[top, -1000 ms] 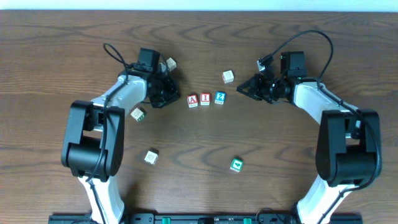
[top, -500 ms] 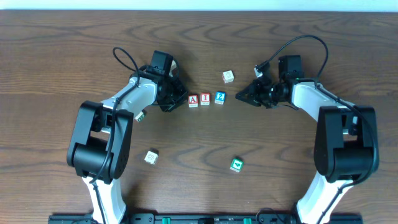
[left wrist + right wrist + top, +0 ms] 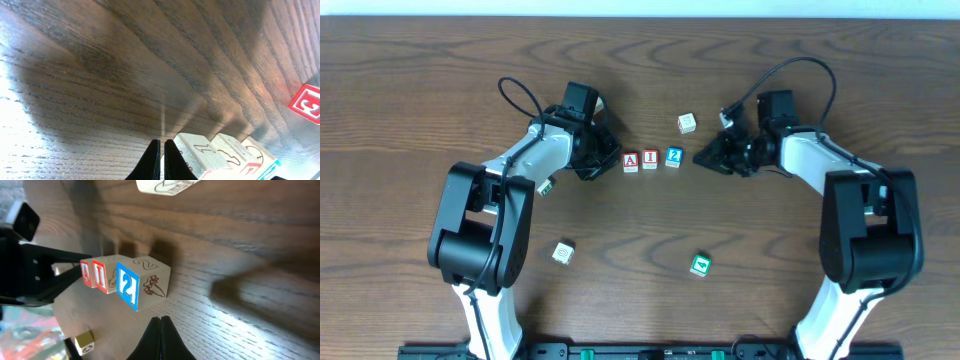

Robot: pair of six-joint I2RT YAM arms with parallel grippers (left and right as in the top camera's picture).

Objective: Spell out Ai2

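Three blocks stand in a row at the table's middle: a red A block (image 3: 631, 161), a red I block (image 3: 650, 160) and a blue 2 block (image 3: 673, 157). The right wrist view shows them side by side: A (image 3: 86, 274), I (image 3: 100, 275), 2 (image 3: 127, 287). My left gripper (image 3: 610, 160) is shut and empty, its tip just left of the A block; the left wrist view (image 3: 161, 150) shows the row right beside its fingers. My right gripper (image 3: 701, 158) is shut and empty, a short way right of the 2 block, seen too in the right wrist view (image 3: 160, 322).
Loose blocks lie around: a pale one (image 3: 687, 123) behind the row, a green one (image 3: 700, 265) at the front, a pale one (image 3: 563, 252) front left, one with green (image 3: 546, 185) under the left arm. A red block (image 3: 306, 102) shows in the left wrist view.
My left gripper moved right up to the A block, then held still. My right gripper crept left toward the 2 block. The three blocks have stayed put.
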